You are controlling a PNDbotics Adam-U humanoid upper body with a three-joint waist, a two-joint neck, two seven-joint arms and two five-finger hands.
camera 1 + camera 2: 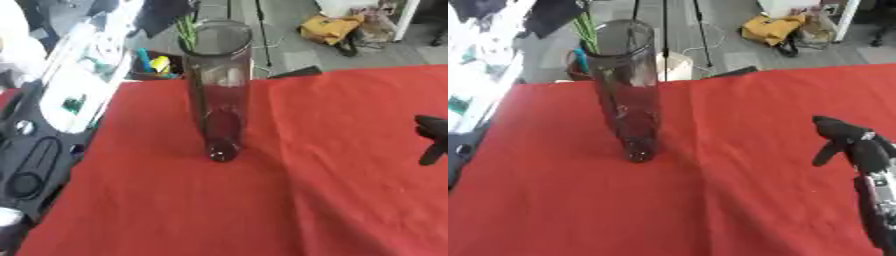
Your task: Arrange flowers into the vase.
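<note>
A tall clear glass vase (216,90) stands upright on the red tablecloth (262,200), left of the middle. Thin green stems (585,29) show at its upper left rim; I cannot tell whether they are inside the vase or behind it. My right hand (852,142) hovers over the cloth at the right edge, well apart from the vase, with its black fingers relaxed and nothing in them. My left hand shows at the top left in both views.
The table's left edge runs beside white equipment (83,85) and black cables (31,170). Behind the table are a box with blue and yellow items (153,65), tripod legs (702,45) and a yellow bag (331,27) on the floor.
</note>
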